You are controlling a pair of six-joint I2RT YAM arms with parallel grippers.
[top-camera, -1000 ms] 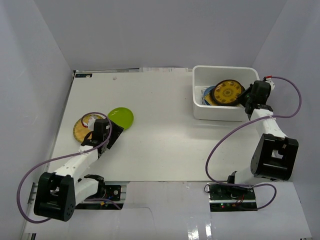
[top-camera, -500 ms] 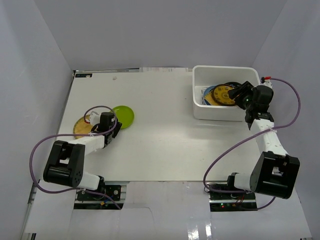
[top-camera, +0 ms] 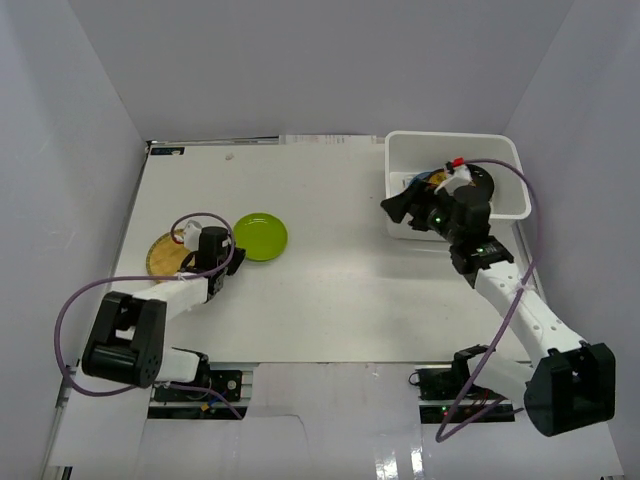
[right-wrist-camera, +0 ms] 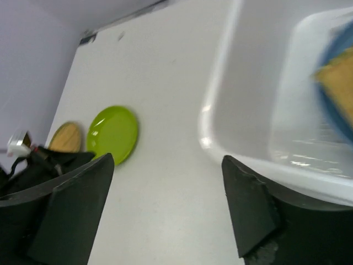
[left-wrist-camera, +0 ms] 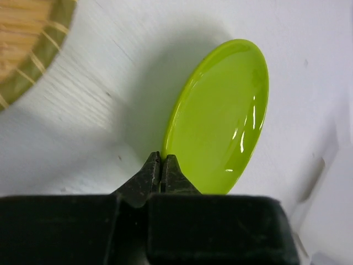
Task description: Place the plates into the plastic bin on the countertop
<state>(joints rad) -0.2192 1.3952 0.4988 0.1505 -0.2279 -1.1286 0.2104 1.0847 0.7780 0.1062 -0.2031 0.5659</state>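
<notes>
White arms (top-camera: 540, 322), black joints (top-camera: 125, 340), purple cables (top-camera: 60, 335)

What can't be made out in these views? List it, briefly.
- Plates in the plastic bin: top view, right arm covers them; right wrist, blurred, cut by the edge.
- Bamboo plate: left wrist, cut off at the corner.
- Left hand shut at the lime plate's rim: grip unclear.

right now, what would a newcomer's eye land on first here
The lime green plate stands out first, left of centre on the white table, with the left claw pinched shut on its rim. Next is the white bin at the far right corner, with the right claw open by its near-left corner.
</notes>
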